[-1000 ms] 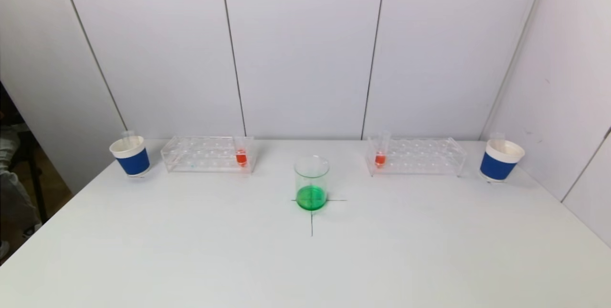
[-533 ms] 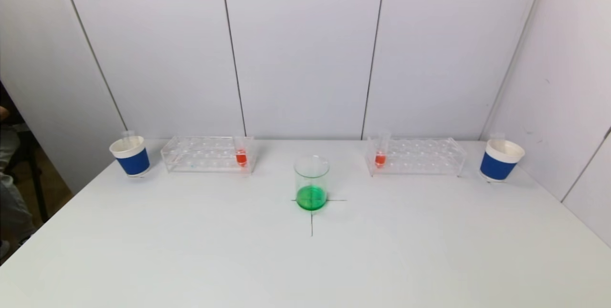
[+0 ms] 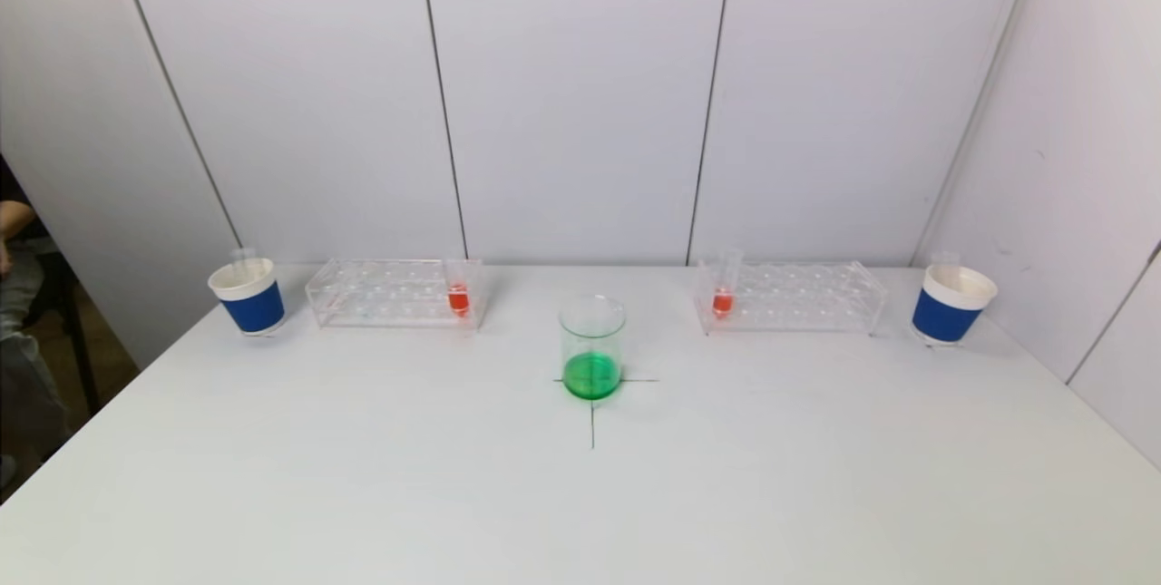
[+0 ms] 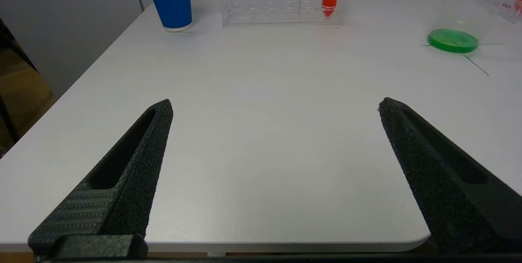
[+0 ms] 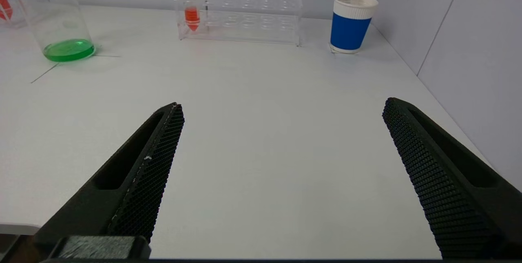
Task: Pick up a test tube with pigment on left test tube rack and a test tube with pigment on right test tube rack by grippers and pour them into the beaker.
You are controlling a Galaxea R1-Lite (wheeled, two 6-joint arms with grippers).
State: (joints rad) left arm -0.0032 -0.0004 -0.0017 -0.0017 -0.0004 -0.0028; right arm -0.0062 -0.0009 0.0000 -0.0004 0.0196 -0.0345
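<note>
A glass beaker (image 3: 591,347) with green liquid stands mid-table on a black cross mark. The clear left rack (image 3: 392,293) holds a tube of red pigment (image 3: 458,293) at its inner end. The clear right rack (image 3: 789,297) holds a tube of red pigment (image 3: 723,292) at its inner end. Neither gripper shows in the head view. My left gripper (image 4: 275,106) is open and empty at the table's near edge, far from the left rack (image 4: 281,1) and its tube (image 4: 329,2). My right gripper (image 5: 282,106) is open and empty at the near edge, far from the right rack (image 5: 240,19) and its tube (image 5: 191,15).
A blue-and-white paper cup (image 3: 248,296) with an empty tube stands left of the left rack. Another such cup (image 3: 951,304) stands right of the right rack. Wall panels close the back and right side. The white table (image 3: 580,494) stretches to the near edge.
</note>
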